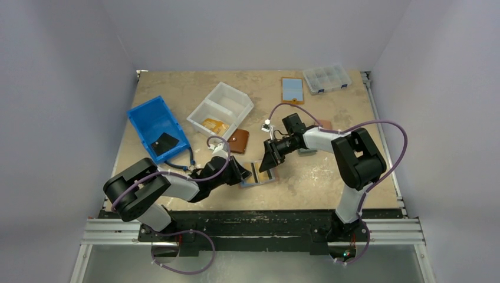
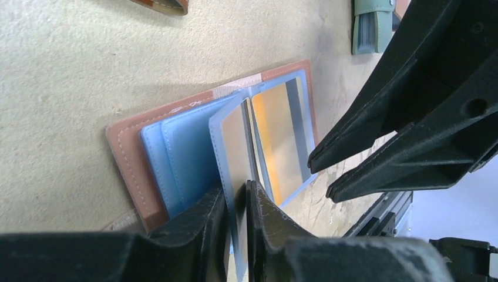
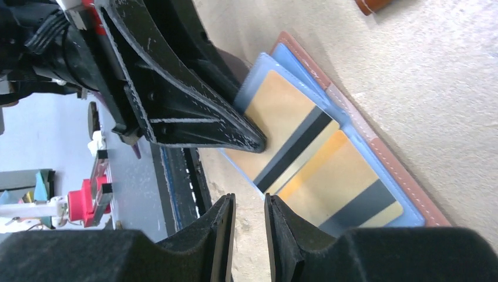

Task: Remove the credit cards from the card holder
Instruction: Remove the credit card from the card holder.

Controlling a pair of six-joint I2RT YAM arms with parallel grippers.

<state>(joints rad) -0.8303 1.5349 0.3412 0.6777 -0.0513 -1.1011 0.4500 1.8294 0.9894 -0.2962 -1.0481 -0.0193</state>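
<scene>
The left gripper (image 2: 236,202), reaching in from the card holder's left side, is pinching one pale-blue sleeve page (image 2: 230,141) between nearly closed fingers and holding it up on edge above the spine. The card holder (image 2: 126,153) is lying open and flat on the table (image 1: 330,177), tan cover down, between the two arms. The credit cards (image 2: 282,141) are sitting inside its clear blue sleeves. They are showing gold with a dark stripe through the plastic, one in the raised page and one in the page lying flat on the holder's right half.

The right gripper (image 3: 248,205), poised at the card holder's right edge, is carrying nothing: its fingers are standing a narrow slit apart with only table showing between them. The cards are lying just ahead of those fingertips. Their stripes, and so their long axes, are running at a steep angle across the gripper's reach, so a long edge is facing it. With the left busy steadying the page, the right arm looks the nearer one to draw a card out, probably pulling along the stripe. Which sleeve edge is open is not showing.
</scene>
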